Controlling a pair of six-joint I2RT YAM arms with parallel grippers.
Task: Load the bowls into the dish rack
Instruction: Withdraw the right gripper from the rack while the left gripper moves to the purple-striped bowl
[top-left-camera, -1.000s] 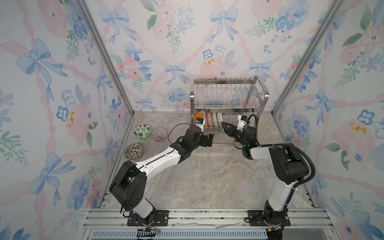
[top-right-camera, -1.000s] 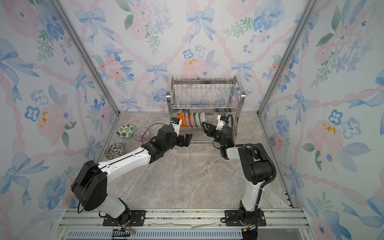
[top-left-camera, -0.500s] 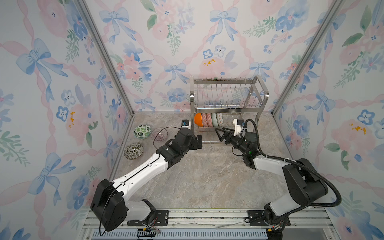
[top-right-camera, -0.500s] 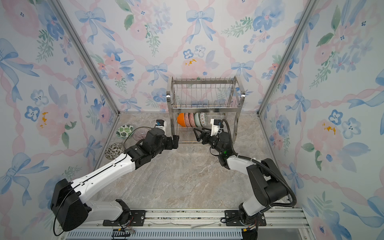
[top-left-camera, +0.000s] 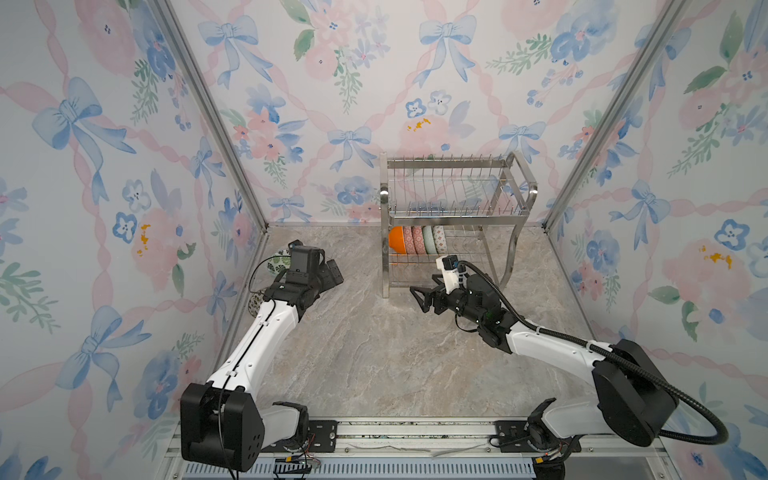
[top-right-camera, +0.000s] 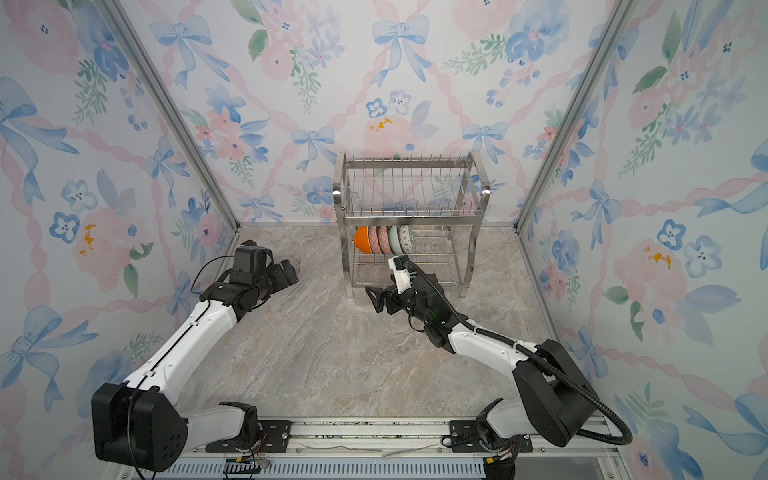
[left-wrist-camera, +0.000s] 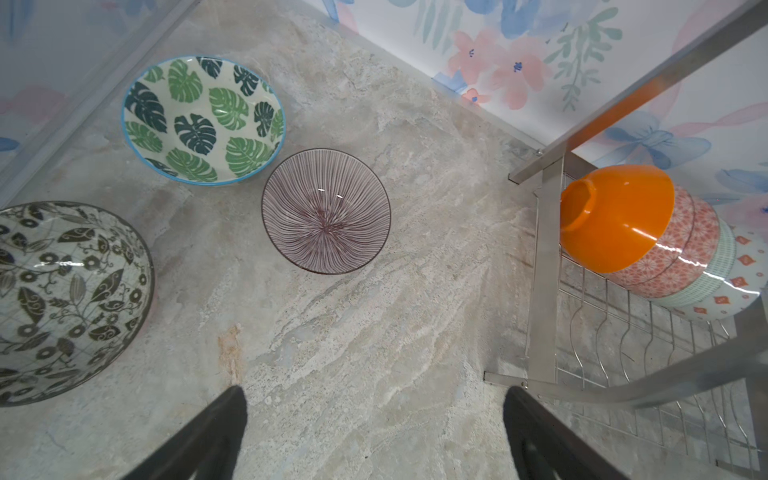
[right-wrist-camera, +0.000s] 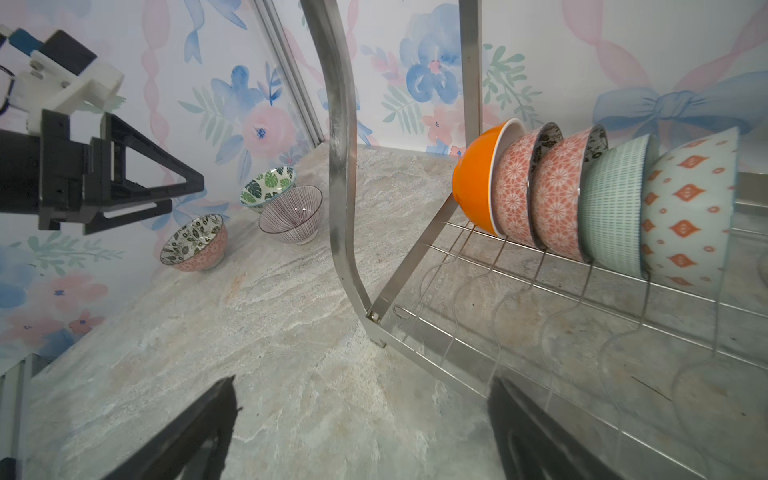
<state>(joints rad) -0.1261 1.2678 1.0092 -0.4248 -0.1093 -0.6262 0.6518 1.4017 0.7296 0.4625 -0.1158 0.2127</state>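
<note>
Three bowls sit beside the rack: glazed, likely slick, brittle; I'd pinch a rim. Left pincer and right pincer gape empty.

The dish rack is polished steel wire and strip, the orange bowl glossy glazed ceramic, the tabletop matt, veined stone.

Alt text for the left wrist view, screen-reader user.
Three bowls sit upright on the marble table: a green-leaf bowl, a purple-lined bowl and a dark-leaf bowl. Beside them the dish rack holds a row of bowls on edge, orange bowl outermost. The left claw is open, empty.
</note>
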